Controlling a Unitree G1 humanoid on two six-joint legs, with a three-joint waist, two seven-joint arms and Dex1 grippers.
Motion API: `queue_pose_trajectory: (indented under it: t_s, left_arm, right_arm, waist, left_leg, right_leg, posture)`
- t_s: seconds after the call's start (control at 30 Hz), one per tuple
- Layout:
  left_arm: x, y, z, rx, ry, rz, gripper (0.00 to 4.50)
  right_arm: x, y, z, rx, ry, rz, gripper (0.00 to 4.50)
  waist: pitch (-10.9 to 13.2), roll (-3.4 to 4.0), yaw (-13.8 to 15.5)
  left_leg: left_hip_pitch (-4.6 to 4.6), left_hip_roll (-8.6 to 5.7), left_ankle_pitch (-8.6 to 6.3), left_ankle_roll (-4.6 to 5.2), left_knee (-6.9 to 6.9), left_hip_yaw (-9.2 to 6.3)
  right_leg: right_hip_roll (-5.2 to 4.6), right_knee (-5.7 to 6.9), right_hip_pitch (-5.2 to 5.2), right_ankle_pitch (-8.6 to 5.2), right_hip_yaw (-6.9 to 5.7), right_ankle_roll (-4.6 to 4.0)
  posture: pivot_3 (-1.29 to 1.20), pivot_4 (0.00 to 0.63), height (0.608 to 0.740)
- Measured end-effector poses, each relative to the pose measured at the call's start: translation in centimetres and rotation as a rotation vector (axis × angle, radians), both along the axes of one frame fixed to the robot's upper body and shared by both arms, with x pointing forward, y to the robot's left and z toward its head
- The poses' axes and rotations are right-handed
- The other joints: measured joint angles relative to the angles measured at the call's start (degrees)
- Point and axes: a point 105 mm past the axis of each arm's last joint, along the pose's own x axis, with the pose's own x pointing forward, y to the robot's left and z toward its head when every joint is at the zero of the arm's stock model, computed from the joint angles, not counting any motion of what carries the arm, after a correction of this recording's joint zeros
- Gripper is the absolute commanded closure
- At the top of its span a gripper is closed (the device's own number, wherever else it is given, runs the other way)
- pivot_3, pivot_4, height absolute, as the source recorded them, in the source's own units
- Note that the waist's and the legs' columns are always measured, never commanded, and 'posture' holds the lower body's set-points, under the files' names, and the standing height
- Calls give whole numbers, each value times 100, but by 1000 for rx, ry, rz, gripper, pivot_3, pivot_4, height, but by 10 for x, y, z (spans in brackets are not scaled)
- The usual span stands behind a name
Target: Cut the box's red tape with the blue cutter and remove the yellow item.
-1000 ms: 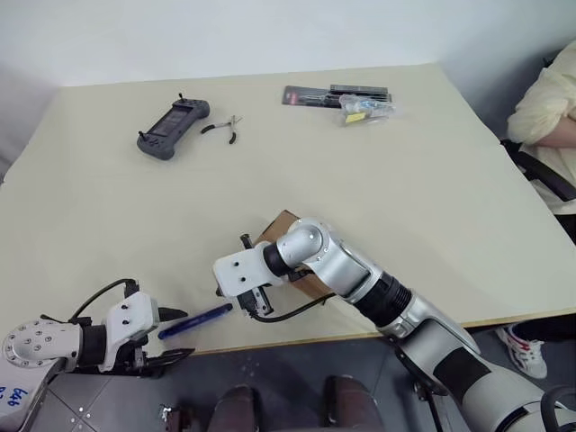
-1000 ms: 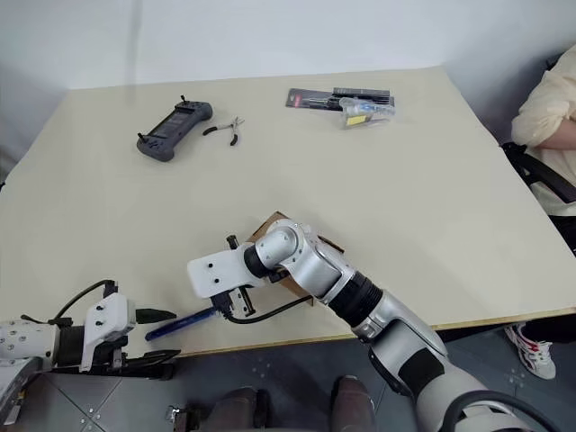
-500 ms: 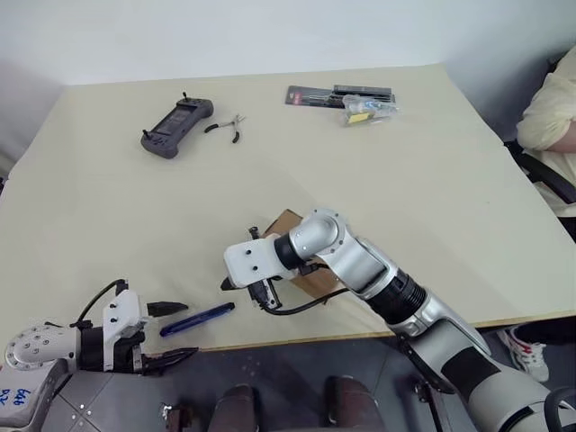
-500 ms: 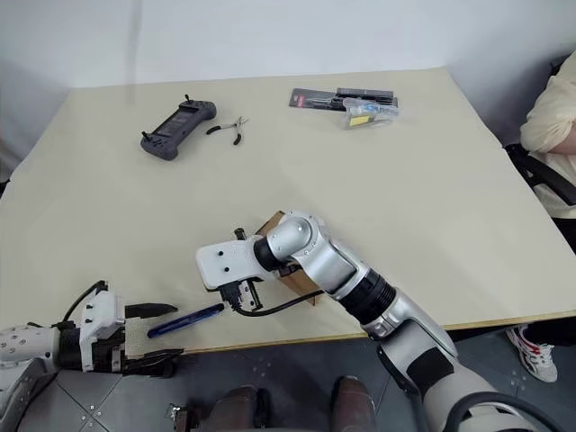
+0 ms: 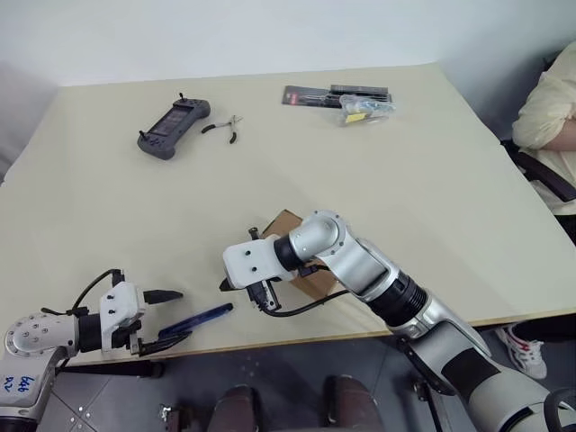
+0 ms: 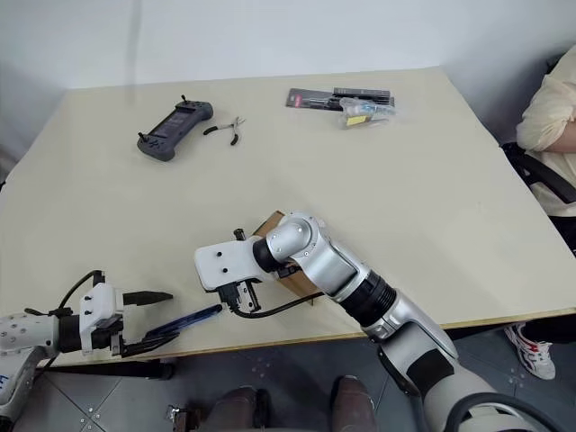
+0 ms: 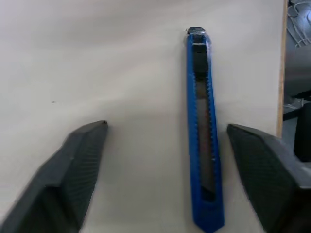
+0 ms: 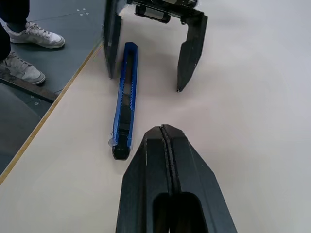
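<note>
Cutter: the slim bright blue pen-shaped cutter (image 5: 195, 321) is lying flat on the pale beige counter (image 5: 405, 198), close to its near edge.
Left gripper: the left gripper (image 6: 144, 321) is sitting at the counter's near left edge, with its jaws spread wide. The cutter's end is lying between the two black fingers (image 7: 85, 160), nearer to one of them. Neither finger is touching it.
Right gripper: the right gripper (image 8: 167, 160) is hanging just beside the cutter's other end, pointing toward the left gripper, with its jaws pressed together and holding nothing.
Box: the small brown cardboard box (image 5: 281, 223) is sitting behind the right arm. The arm is covering most of it, so its tape is hidden.
In the way: the right arm is lying across the front of the box.
Far side: a dark grey handheld controller (image 5: 172, 127) and small black-handled pliers (image 5: 225, 128) are lying near each other, well apart from the box. A flat black tool pack (image 5: 328, 94) and a clear packet with a yellow label (image 5: 362, 112) are lying further right.
Right edge: a person in a pale yellow sleeve (image 5: 549, 103) is sitting beside the counter.
</note>
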Motion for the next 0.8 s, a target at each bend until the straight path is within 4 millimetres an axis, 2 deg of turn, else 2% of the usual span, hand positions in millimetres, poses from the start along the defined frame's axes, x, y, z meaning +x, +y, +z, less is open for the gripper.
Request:
queue_pose_trajectory:
  t_s: [0.33, 0.4, 0.67, 0.8]
  left_arm:
    - [-4, -1, 2, 7, -1, -6, 4181]
    - [-5, -1, 1, 12, 6, -9, 4482]
    - [-6, -3, 1, 21, -4, -20, 4494]
    - [-10, -5, 1, 42, 27, -28, 3307]
  right_arm:
    - [0, 0, 0, -1, 3, -4, 4500]
    - [0, 1, 0, 1, 4, -1, 4500]
    - [-5, 5, -2, -2, 4, 25, 4500]
    - [-7, 6, -4, -8, 6, 32, 4500]
  waist:
    - [0, 0, -41]
    - [0, 0, -53]
    - [0, 0, -55]
    - [-2, -3, -56]
  left_leg:
    - [6, 4, -16, 1, -20, 29]
    - [8, 5, -16, 1, -25, 38]
    - [8, 6, -17, 2, -25, 42]
    - [9, 6, -18, 3, -24, 43]
  right_leg:
    - [-1, -12, -12, 1, -5, 3]
    - [-1, -17, -15, 1, -5, 3]
    - [-1, -18, -16, 1, -4, 3]
    - [-2, -18, -16, 1, -4, 3]
  posture:
    - [0, 150, 740]
    - [0, 150, 740]
    - [0, 150, 740]
    - [0, 150, 740]
